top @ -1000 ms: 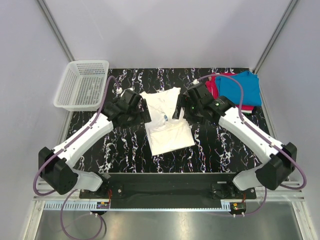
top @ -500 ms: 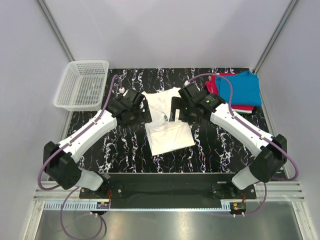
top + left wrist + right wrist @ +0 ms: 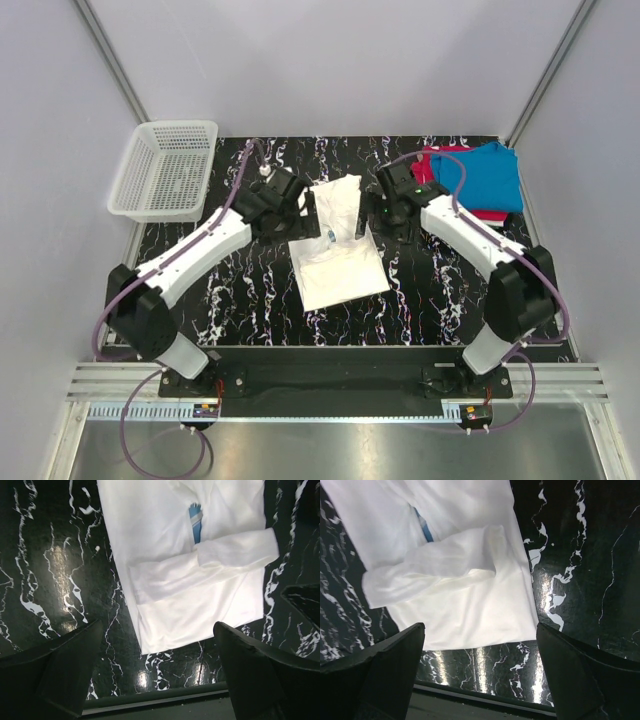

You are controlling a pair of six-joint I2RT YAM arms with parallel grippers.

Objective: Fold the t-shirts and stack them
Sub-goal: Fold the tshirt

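While both gape, left gripper (image 3: 303,203) and right gripper (image 3: 368,213) flank the white t-shirt (image 3: 340,268).

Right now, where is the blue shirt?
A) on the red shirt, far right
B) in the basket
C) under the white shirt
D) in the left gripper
A: the blue shirt lies on top of the red shirt in the far right corner.

White tee (image 3: 338,262) part-folded, a sleeve laid across its front, small blue logo (image 3: 195,522) showing, flat at centre, blue tee (image 3: 487,178) folded atop red tee (image 3: 430,163), far right.
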